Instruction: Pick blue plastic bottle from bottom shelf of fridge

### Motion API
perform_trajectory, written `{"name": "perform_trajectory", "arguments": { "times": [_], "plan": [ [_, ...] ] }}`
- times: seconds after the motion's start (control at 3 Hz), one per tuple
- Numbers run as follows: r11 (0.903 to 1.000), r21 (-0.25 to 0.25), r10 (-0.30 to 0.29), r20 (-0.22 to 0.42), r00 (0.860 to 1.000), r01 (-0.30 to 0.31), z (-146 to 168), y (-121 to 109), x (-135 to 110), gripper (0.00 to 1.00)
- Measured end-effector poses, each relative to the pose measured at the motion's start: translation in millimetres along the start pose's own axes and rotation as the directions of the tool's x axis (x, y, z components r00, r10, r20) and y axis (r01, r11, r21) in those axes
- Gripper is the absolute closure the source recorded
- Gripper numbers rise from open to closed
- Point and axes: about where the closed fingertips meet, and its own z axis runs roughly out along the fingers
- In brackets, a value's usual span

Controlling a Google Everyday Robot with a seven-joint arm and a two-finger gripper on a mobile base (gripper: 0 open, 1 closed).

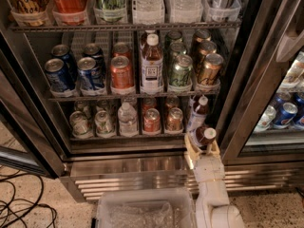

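Note:
The fridge (pixel 142 171) stands open in front of me. My gripper (pixel 203 144) is at the right front edge of the bottom shelf (pixel 118 137), just above the steel base grille. It is shut on a small blue plastic bottle (pixel 204 137) with a white cap and dark liquid, which tilts toward the camera between the cream fingers (pixel 189 149). A second bottle of the same kind (pixel 196 115), with a pale blue-and-white label, stands upright on the shelf right behind it.
On the bottom shelf are a clear water bottle (pixel 127 120) and several cans. A tall amber bottle (pixel 151 65) stands on the rack above. A clear bin (pixel 142 213) sits below. Cables (pixel 19 208) lie at left. The adjoining cooler (pixel 285 113) is at right.

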Motion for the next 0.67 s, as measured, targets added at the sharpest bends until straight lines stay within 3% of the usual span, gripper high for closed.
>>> {"name": "perform_trajectory", "arguments": {
  "times": [0.33,0.67],
  "plan": [
    [0.9965,-0.080,-0.021,0.000,1.000,0.021,-4.5,9.6,-6.3,1.00],
    [0.9741,-0.225,0.015,-0.052,0.999,-0.026,-29.2,15.6,5.5,1.00]
  ]
}}
